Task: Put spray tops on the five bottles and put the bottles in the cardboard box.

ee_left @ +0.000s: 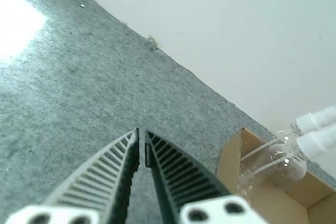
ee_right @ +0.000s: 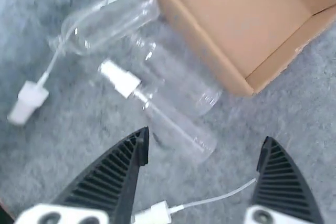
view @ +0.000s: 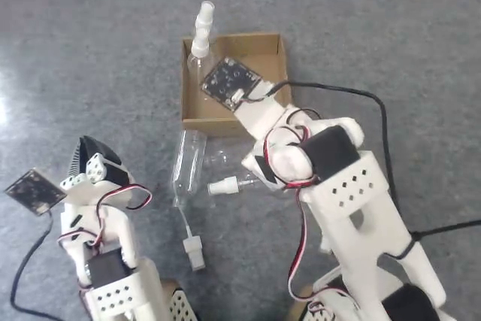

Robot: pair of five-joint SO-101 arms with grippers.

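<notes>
On tabletop (view: 90,73) just near of cardboard box (view: 197,124), clear bottles (ee_right: 181,129) lie on sides; 1 bottle (view: 188,165) has spray top (view: 194,252) off, lying nearer. We judge them light, rigid, slippery, prone to roll: grip mid-body. Right end effector (ee_right: 206,137) open above them; left end effector (ee_left: 142,150) closed, empty.

A grey carpet-like surface (view: 90,58) meets a plain white wall (ee_left: 236,35), with a bright patch (ee_left: 16,24).

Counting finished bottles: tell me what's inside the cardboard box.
Two bottles with spray tops stand in one corner of the cardboard box. The right arm covers part of its floor.
</notes>
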